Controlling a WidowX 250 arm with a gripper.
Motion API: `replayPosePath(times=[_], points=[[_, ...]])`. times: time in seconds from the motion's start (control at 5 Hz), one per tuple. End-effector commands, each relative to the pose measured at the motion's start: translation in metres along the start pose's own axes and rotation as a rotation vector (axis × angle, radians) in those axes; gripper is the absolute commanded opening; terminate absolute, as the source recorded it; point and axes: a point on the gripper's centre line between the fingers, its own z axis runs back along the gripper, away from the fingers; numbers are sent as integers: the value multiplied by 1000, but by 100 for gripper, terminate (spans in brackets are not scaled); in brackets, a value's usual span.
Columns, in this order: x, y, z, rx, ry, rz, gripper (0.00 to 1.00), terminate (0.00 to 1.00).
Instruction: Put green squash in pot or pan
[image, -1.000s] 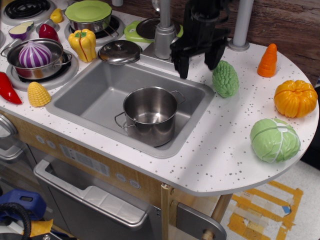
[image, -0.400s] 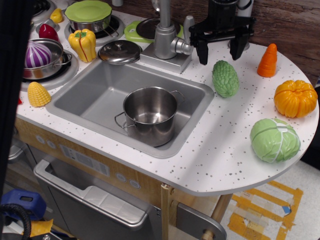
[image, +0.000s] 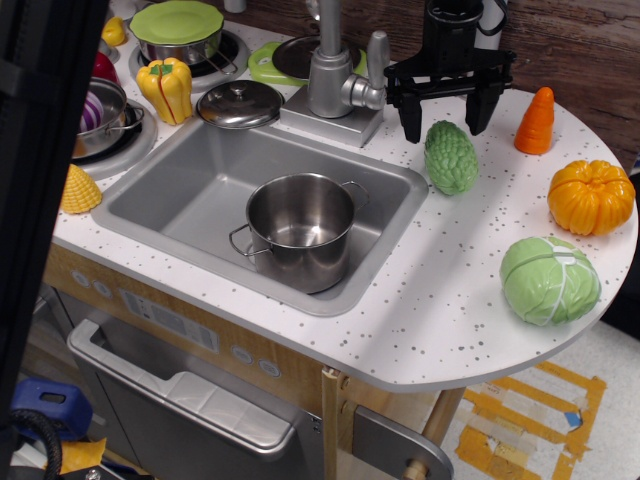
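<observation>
The green squash (image: 451, 157), bumpy and mid-green, lies on the white speckled counter to the right of the sink. The deep steel pot (image: 299, 228) with two loop handles stands empty in the sink (image: 190, 185). My black gripper (image: 443, 120) hangs open just behind and above the squash, one finger on each side of its far end, not touching it.
A pale-green cabbage (image: 549, 280), an orange pumpkin (image: 590, 196) and a carrot (image: 535, 121) lie on the right of the counter. The faucet (image: 333, 70) stands behind the sink, a steel lid (image: 240, 103) to its left. A dark blurred bar (image: 45, 160) covers the left edge.
My gripper has moved right from over the sink's back corner to above the squash, and has come slightly lower. A dark bar has spread over the left edge.
</observation>
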Motion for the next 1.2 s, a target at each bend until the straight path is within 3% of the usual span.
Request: replayPosePath(times=[0.0, 0.4, 0.6, 1.0], points=[[1, -5, 2, -55, -48, -14, 100, 0], [4, -3, -14, -79, -61, -13, 100, 0], [7, -2, -2, -48, -52, -21, 0, 0], [6, 36, 52, 93, -3, -67, 0, 0]])
